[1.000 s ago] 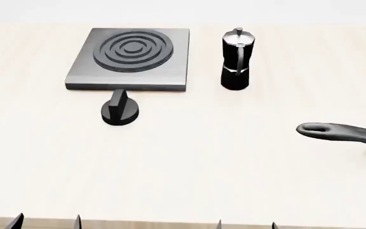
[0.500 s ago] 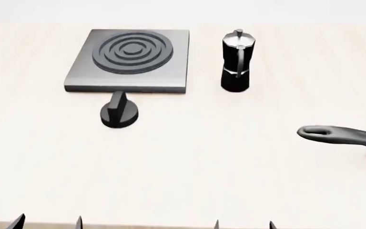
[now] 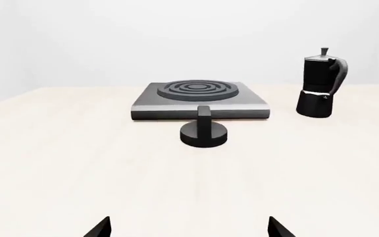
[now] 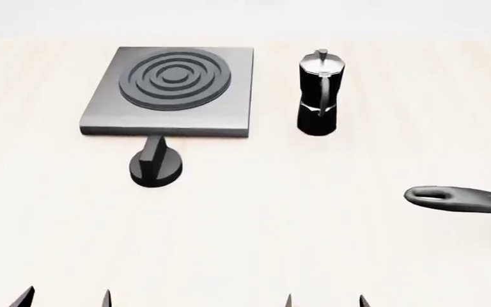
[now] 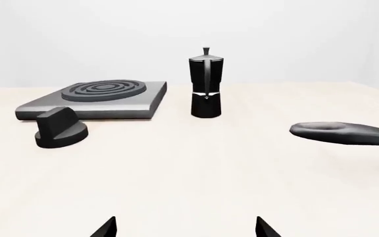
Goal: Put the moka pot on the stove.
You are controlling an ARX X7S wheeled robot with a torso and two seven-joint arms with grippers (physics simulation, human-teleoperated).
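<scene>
Black and faceted, with a silver lid and a curved black handle, the small moka pot (image 4: 318,93) stands upright on the pale wooden tabletop (image 4: 314,243), towards its far edge. Just beside it, apart and not touching, lies the flat square brushed-grey metal stove (image 4: 171,91) with its raised ring burner in the centre; the pot is on the side of the stove nearer the tabletop's right edge. A black round knob with a ridge (image 4: 155,166) sits on the tabletop just in front of the stove's near edge. A long dark grey handle (image 4: 463,199) reaches in from the right edge.

Both claws hover low at the near edge, well apart from the pot, and only their dark fingertips show. The left claw (image 4: 64,299) has its tips spread wide with nothing between them; from its wrist view the pot (image 3: 321,83) stands far ahead and off to the stove's (image 3: 201,98) other side. The right claw (image 4: 325,300) is likewise spread wide and empty; from its wrist view the pot (image 5: 206,84) stands nearly straight ahead across open tabletop.
</scene>
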